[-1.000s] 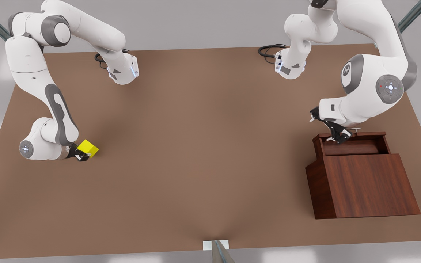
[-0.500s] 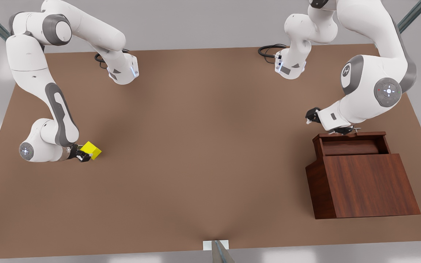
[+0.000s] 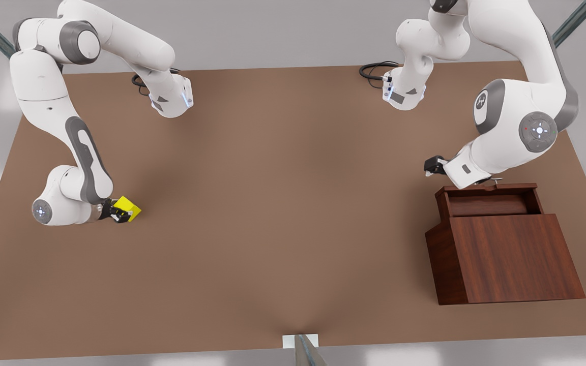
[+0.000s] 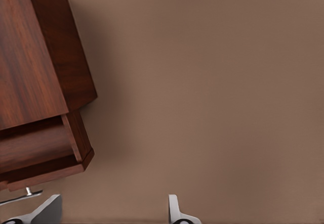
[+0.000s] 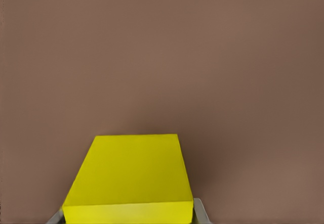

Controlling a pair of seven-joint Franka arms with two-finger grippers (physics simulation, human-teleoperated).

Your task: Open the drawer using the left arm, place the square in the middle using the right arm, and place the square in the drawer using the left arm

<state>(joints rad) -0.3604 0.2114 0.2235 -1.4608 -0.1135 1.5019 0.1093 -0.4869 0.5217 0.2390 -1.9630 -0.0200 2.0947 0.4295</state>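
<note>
Right gripper [image 3: 120, 213] sits low at the front view's left side of the table [image 3: 272, 203], its fingers clamped on the square [image 3: 127, 207]; in the right wrist view the yellow cube [image 5: 131, 181] fills the space between the two fingertips [image 5: 200, 211], which press against its sides. The square is well apart from the cabinet [image 3: 506, 254], which stands at the front view's right. The drawer [image 3: 489, 201] at the cabinet's top is pulled out, its shallow tray exposed and its silver bar handle [image 3: 496, 179] visible at the far edge. Left gripper [image 3: 468, 179] hangs just above that far edge, largely hidden under the arm's wrist in the front view. In the left wrist view its two fingers [image 4: 174, 211] stand wide apart with bare tabletop between them, holding nothing; the drawer [image 4: 43, 155] and handle [image 4: 20, 196] lie just beside one finger.
</note>
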